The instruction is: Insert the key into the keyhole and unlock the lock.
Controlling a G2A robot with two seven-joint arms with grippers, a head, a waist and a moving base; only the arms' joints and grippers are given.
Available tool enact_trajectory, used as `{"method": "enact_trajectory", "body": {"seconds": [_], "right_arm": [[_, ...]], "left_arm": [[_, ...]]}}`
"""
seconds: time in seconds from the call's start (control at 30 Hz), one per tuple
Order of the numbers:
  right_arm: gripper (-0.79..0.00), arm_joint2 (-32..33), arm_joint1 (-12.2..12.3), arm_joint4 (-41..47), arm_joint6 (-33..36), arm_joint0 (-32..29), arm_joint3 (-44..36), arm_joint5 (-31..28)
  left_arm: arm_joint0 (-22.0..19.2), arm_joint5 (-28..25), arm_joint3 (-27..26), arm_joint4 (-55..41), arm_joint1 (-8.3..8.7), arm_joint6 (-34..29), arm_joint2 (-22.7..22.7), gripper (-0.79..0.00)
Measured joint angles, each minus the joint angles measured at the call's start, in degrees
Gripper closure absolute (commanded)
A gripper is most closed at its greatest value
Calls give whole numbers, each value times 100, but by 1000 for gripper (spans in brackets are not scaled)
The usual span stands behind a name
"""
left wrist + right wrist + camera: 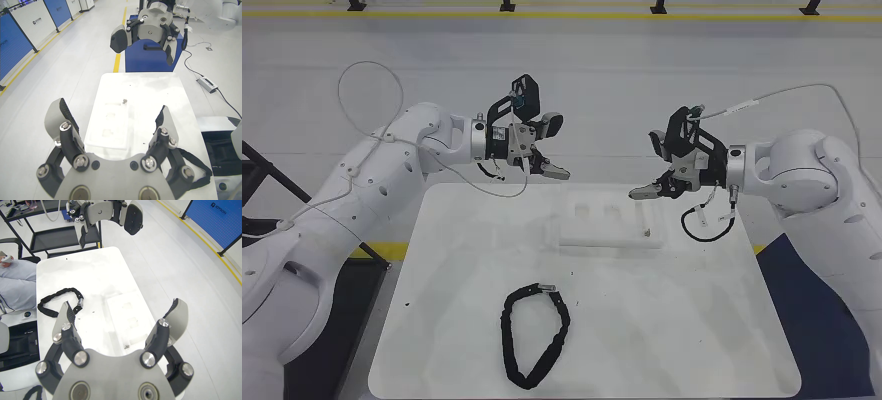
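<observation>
The left fingers (54,117) and right fingers (178,313) face each other over the bench (692,330), both spread wide and empty. The key (126,346) lies on the white tray (602,236) at the end just below the right fingers, far from the left ones. The chain lock (506,325) lies well apart from both

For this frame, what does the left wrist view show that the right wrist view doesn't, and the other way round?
Left wrist, not right wrist: a blue cabinet and a power brick on the floor beyond the table. Right wrist, not left wrist: the lock cylinder at the end of the black chain, and a black shelf cart. Both: the table, the key on the foam tray, the chain, and the left gripper and right gripper, both open.
</observation>
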Motion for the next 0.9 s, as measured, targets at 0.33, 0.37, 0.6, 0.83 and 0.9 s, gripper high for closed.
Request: {"method": "enact_trajectory", "body": {"seconds": [0.33,0.37,0.6,0.83,0.9], "right_arm": [[-785,0,0,0,0,0,0,0],[-785,0,0,0,0,0,0,0],[-785,0,0,0,0,0,0,0],[-785,-117,-31,205,38,-159,350,148],[-785,-180,-53,293,122,-145,467,179]], "left_arm": [[0,0,0,0,0,0,0,-785],[0,0,0,0,0,0,0,-784],[0,0,0,0,0,0,0,-785],[0,0,0,0,0,0,0,-785],[0,0,0,0,0,0,0,-785]]}}
